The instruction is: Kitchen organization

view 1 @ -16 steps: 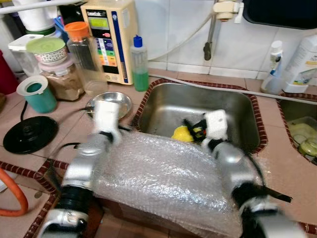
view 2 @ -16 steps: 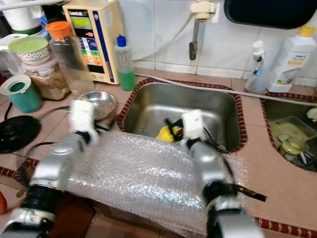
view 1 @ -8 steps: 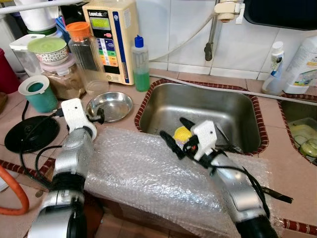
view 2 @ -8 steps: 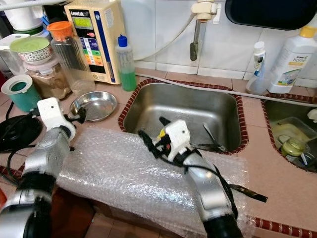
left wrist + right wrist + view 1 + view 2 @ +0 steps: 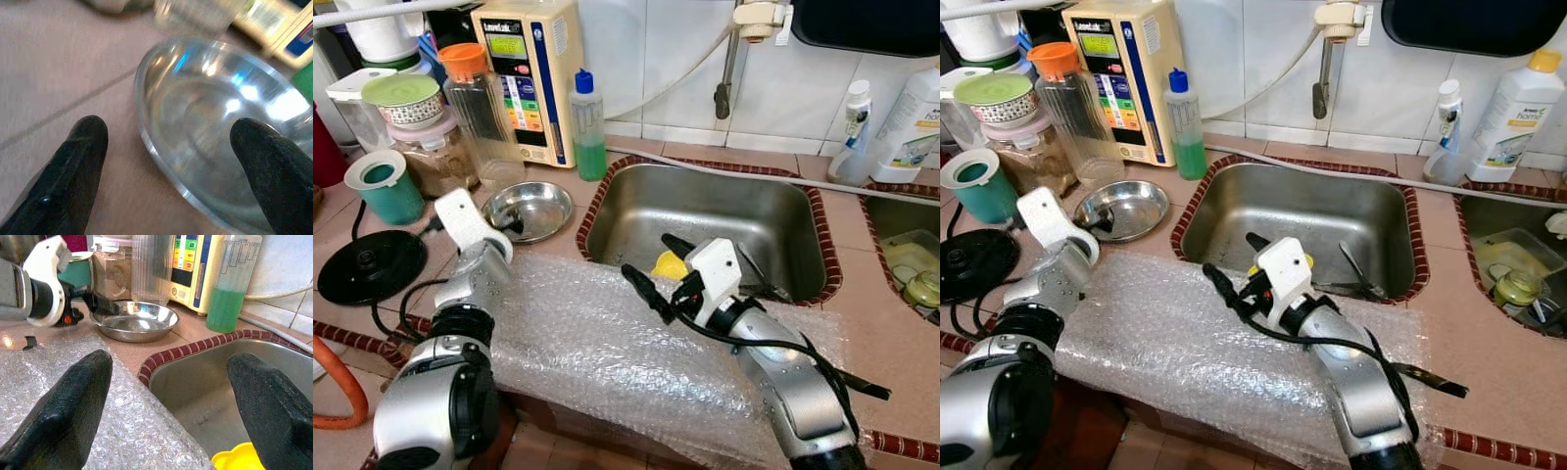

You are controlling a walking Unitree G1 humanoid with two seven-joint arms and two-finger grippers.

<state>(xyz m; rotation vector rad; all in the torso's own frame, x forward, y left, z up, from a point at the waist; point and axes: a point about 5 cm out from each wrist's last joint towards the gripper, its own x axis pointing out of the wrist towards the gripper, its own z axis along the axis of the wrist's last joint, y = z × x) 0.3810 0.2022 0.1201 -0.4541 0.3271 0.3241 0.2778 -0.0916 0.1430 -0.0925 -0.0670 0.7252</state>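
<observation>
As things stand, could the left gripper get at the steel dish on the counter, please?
Probably yes: the left gripper is open at the rim of the steel dish, one finger on either side of that rim, with nothing between them.

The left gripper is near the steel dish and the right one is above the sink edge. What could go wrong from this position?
1. The open left gripper straddles the steel dish's rim; closing badly could tip or slide the shallow dish toward the jars behind it.
2. The open right gripper hovers over the bubble wrap at the sink edge; its arm could drag the loose wrap into the sink.
</observation>
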